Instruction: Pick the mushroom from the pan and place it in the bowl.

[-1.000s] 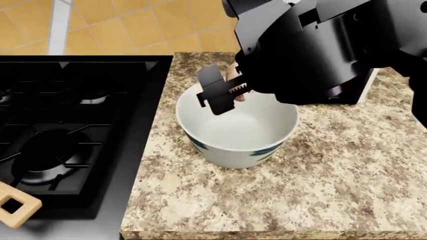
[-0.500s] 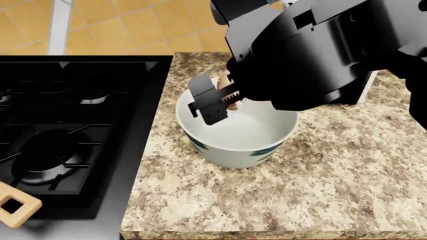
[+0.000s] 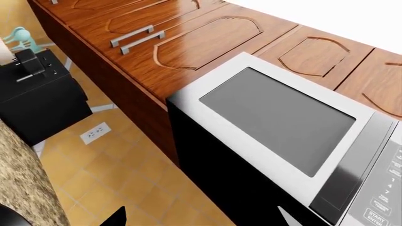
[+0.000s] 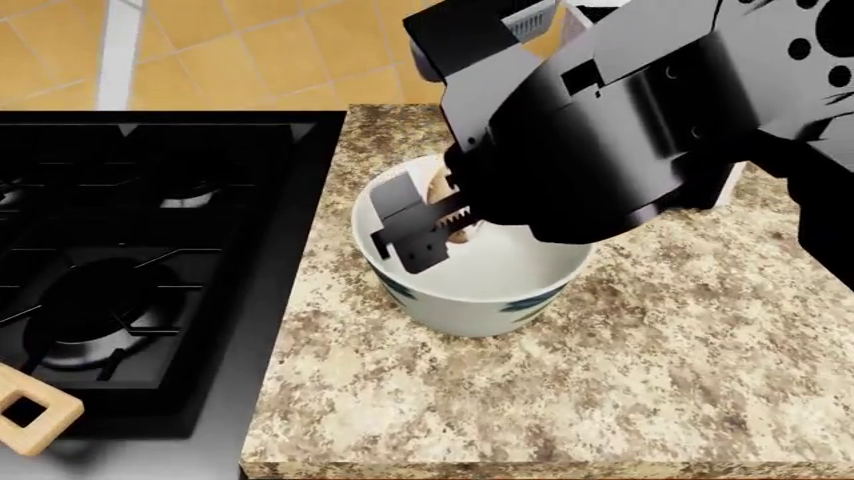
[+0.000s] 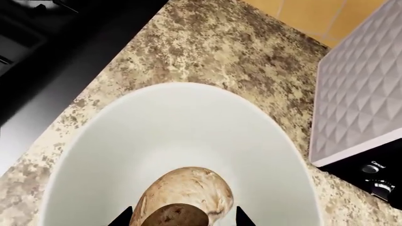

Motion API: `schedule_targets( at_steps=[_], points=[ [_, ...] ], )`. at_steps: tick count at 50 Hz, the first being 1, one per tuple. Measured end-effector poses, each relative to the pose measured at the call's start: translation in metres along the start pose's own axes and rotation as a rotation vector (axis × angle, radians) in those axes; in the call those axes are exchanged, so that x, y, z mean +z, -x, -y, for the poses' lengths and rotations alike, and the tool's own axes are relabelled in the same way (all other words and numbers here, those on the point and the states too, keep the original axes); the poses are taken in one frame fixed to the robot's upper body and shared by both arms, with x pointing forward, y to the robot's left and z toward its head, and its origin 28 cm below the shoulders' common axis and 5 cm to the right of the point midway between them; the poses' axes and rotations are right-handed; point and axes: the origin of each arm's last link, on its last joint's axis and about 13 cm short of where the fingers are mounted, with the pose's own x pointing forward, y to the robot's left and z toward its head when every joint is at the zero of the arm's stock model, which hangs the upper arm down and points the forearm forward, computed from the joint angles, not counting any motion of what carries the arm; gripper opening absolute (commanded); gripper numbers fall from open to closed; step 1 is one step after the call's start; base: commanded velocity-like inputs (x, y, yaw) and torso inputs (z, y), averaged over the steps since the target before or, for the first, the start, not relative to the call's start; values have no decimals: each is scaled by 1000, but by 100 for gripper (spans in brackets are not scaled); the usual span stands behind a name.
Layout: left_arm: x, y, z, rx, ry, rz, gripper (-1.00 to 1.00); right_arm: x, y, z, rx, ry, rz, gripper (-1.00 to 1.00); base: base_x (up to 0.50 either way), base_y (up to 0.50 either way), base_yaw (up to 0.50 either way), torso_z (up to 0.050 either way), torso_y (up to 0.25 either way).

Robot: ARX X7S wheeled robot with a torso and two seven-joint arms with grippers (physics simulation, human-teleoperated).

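My right gripper (image 4: pixel 430 226) is shut on the mushroom (image 4: pixel 441 186) and holds it just inside the rim of the white bowl (image 4: pixel 534 270) on the granite counter. In the right wrist view the tan-brown mushroom (image 5: pixel 182 202) sits between the two fingertips, above the bowl's plain white inside (image 5: pixel 182 127). Of the pan, only the wooden handle end with its rectangular hole (image 4: pixel 30 410) shows, at the lower left of the head view. My left gripper (image 3: pixel 201 219) is open and empty, and it faces a microwave. It does not show in the head view.
A black gas stove (image 4: pixel 134 250) lies left of the speckled counter (image 4: pixel 641 380). A grey quilted appliance (image 5: pixel 364 94) stands close behind the bowl. The left wrist view shows a microwave (image 3: pixel 283 117), wooden cabinets (image 3: pixel 188 37) and a black appliance (image 3: pixel 31 99).
My right gripper has moved down and a little left with the mushroom, from above the bowl's far rim to inside its mouth.
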Motion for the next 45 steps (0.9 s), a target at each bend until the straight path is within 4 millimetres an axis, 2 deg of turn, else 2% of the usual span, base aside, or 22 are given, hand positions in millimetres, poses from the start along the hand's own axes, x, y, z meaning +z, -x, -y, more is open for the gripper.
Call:
schedule_targets(
  at_steps=[35,36,45],
  points=[
    [0,0,-1,0,0,2,100,-9,-18,-1,3,5,-47,-100,0,0,0,0,0],
    [0,0,-1,0,0,2,100,-9,-18,-1,3,5,-48,100,0,0,0,0,0],
    [-1,0,-1,0,-1,3,100,-8,-18,1,-8,7,-47,100,0,0,0,0,0]
  ],
)
